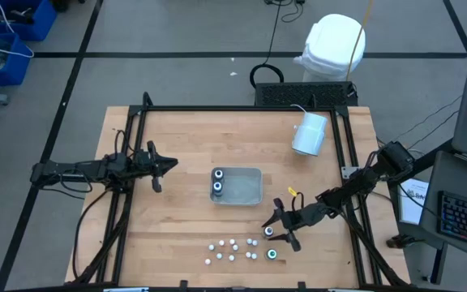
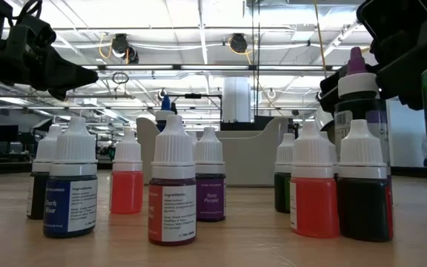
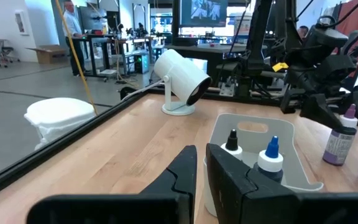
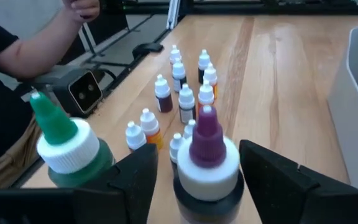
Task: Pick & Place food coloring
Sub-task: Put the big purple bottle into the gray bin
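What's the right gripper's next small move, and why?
Probably close the right gripper on the purple-tipped bottle. Its fingers are open and already straddle that bottle, which stands upright on the table beside the green-tipped bottle. Two bottles already sit in the clear tray, so that is likely its destination.

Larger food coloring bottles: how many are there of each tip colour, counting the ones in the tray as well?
Black-tipped bottle, in the tray: 1
Blue-tipped bottle, in the tray: 1
Purple-tipped bottle: 1
Green-tipped bottle: 1
Total: 4
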